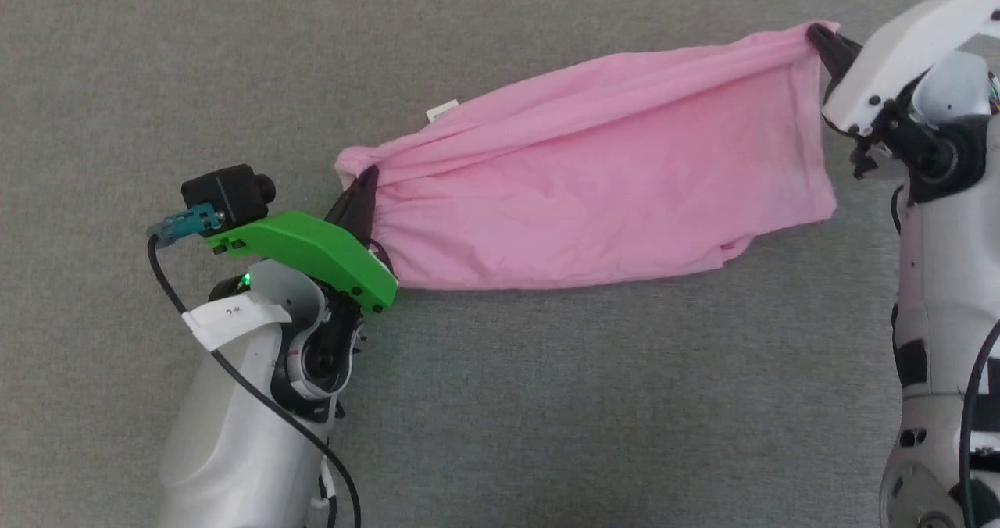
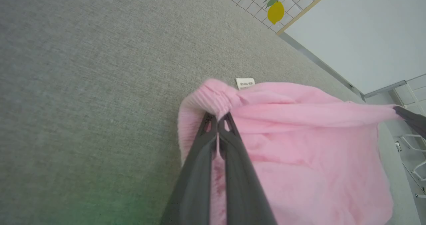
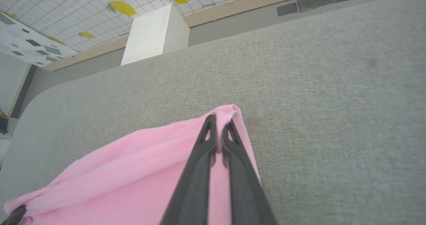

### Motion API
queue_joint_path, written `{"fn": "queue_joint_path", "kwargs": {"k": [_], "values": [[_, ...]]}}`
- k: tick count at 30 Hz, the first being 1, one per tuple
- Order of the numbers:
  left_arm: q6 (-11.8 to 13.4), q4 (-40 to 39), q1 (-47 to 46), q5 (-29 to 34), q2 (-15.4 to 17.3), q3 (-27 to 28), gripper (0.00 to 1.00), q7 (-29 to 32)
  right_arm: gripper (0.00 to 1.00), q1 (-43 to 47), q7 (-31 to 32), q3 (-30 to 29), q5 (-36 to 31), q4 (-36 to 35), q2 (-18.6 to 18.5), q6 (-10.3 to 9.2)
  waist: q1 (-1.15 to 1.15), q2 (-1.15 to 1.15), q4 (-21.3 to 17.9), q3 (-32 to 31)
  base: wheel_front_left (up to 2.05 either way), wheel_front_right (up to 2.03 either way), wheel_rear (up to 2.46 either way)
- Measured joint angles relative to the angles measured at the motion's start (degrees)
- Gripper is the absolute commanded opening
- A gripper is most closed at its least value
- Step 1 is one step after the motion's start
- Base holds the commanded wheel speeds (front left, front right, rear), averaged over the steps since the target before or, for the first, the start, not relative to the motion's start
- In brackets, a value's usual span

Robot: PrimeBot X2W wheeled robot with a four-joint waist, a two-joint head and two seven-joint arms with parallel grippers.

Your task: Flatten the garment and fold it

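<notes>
Now the shorts (image 1: 594, 176) are stretched long between both grippers, over the grey top (image 1: 547, 403). The left gripper (image 1: 361, 190) has its fingers squeezed shut on the bunchy waistband end. The right gripper (image 1: 820, 37) pinches the far corner tight too.

Print on the tag (image 2: 245, 83) is unreadably small, and the garment (image 2: 299, 158) runs past the bottom edge of the wrist views.

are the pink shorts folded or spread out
Folded lengthwise, not spread out: the garment stretches between the left gripper and right gripper, both shut on it.
</notes>
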Motion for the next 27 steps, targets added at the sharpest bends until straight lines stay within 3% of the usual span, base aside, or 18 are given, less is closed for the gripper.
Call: {"fn": "queue_joint_path", "kwargs": {"k": [8, 9, 10, 11, 16, 21, 24, 27], "values": [[-1.37, 0.77, -1.31, 0.0, -0.65, -0.63, 0.0, -0.98, 0.0, -6.16, -5.35, -1.46, -5.55, 11.25, 0.0, 0.0, 0.0, 0.0, 2.89, 3.7, 0.0, 0.0, 0.0], [-1.69, 0.75, -1.47, -0.01, -0.76, -0.73, 0.04, -1.01, 0.39, -6.5, -6.02, -1.85, -6.13, 12.07, 0.0, 0.0, 0.0, 0.0, 3.11, 3.84, 0.0, 0.0, 0.0], [-1.83, 0.71, -1.59, -0.01, -0.89, -0.87, 0.55, -1.37, 1.0, -6.88, -6.91, -2.43, -6.89, 12.98, -0.01, 0.0, 0.0, 0.0, 3.35, 3.94, 0.0, 0.0, 0.0], [-2.29, 0.73, -1.68, 0.01, -0.88, -1.21, 1.0, -1.44, 1.0, -7.27, -7.71, -2.89, -7.78, 13.88, -0.01, 0.0, 0.0, 0.0, 3.48, 3.93, 0.0, 0.0, 0.0], [-3.33, 0.65, -1.75, -0.03, -1.02, -1.08, 1.0, -3.5, 1.0, -8.6, -10.83, -4.67, -9.27, 16.66, -0.03, 0.0, 0.0, 0.0, 3.53, 2.49, 0.0, 0.0, 0.0], [-4.72, -1.11, -1.51, 2.01, -0.37, 0.42, 1.0, -11.52, 1.0, -8.34, -15.27, -4.7, -10.07, 16.37, -0.1, 0.0, 0.0, 0.0, 3.1, -0.81, 0.0, 0.0, 0.0], [-4.41, -2.37, -0.09, 9.94, 3.2, -0.8, 1.0, -17.93, 1.0, -5.43, -16.38, -1.12, -12.85, 14.62, -0.65, 0.0, 0.0, 0.0, 2.78, -3.24, 0.0, 0.0, 0.0], [-2.01, -3.33, 3.43, 18.02, 6.82, -3.08, 1.0, -21.18, 1.0, -0.32, -14.88, 2.35, -14.66, 13.54, -1.54, 0.0, 0.0, 0.0, 2.39, -5.75, 0.0, 0.0, 0.0]]}}
